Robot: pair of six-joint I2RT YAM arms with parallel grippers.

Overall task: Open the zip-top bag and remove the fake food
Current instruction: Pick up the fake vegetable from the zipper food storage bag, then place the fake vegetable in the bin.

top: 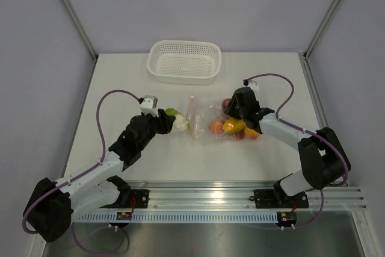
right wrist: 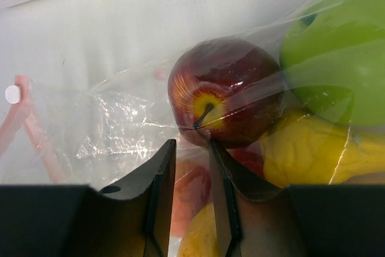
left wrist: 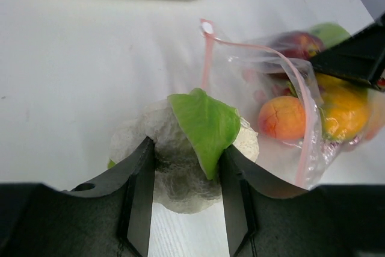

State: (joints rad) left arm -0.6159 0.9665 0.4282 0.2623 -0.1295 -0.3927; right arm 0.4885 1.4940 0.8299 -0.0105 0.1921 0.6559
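The clear zip-top bag [top: 207,121] lies mid-table, its pink zip strip [left wrist: 304,106] parted on the left side. Fake food still inside: a peach [left wrist: 281,117], a dark red apple [right wrist: 222,91], a green apple [right wrist: 337,58] and a yellow piece [right wrist: 313,154]. My left gripper [left wrist: 186,154] is shut on the white cauliflower [left wrist: 180,176] with its green leaf, just outside the bag's mouth, well above the table. My right gripper [right wrist: 192,148] sits on the bag's far right end, its fingers a narrow gap apart with bag film and a reddish piece between them.
The white perforated basket [top: 183,77] stands at the back of the table, beyond the bag. Grey walls close in the table on the left, right and back. The arms' mounting rail runs along the near edge.
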